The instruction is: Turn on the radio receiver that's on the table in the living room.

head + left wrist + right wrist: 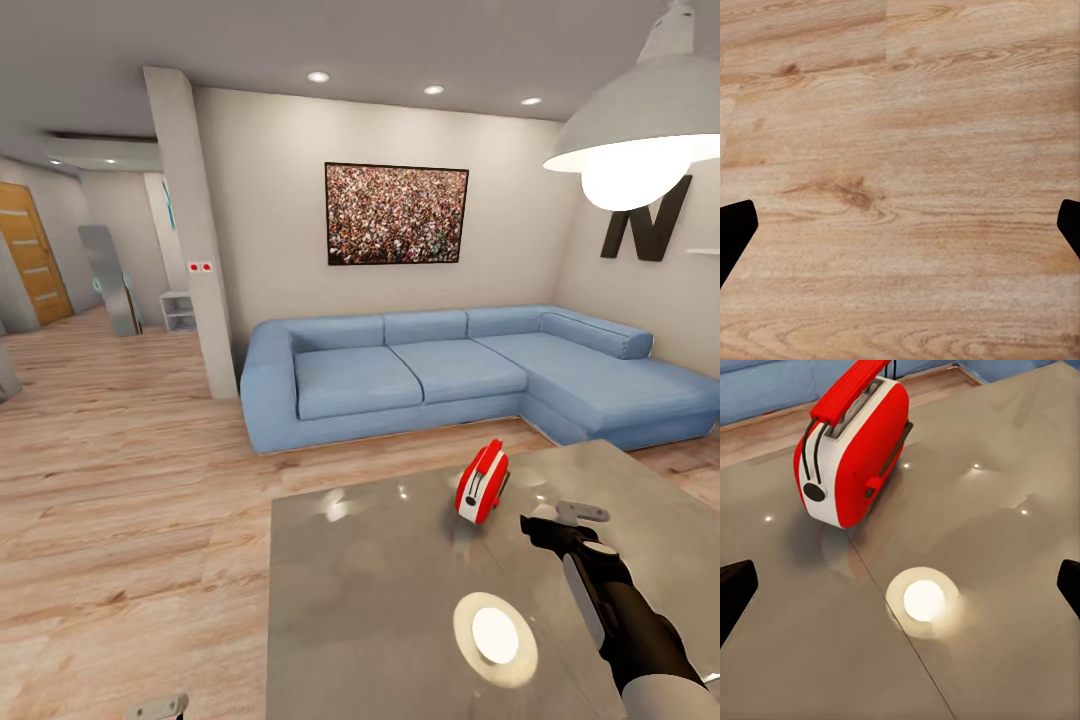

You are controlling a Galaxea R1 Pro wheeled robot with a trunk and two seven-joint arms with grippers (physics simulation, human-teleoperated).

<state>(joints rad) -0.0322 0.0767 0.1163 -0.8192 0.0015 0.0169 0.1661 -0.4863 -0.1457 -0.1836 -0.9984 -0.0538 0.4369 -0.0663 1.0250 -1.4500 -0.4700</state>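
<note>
The radio receiver [482, 484], a small red box with a white edge band, stands on the glossy grey table [370, 600] toward its far side. In the right wrist view the radio [855, 450] shows a round dark dial and a red handle on top. My right gripper [562, 518] hovers over the table a little to the right of the radio and nearer to me, apart from it. It is open [904, 585], with nothing between its fingers. My left gripper [900, 225] is open over the bare wood floor, and a bit of it [157, 708] shows low at the left.
A blue sectional sofa [450, 370] stands beyond the table under a framed crowd picture [396, 213]. A white pendant lamp [650, 140] hangs at the upper right, and its reflection [495, 637] glows on the tabletop. Light wood floor [130, 500] stretches left toward a hallway.
</note>
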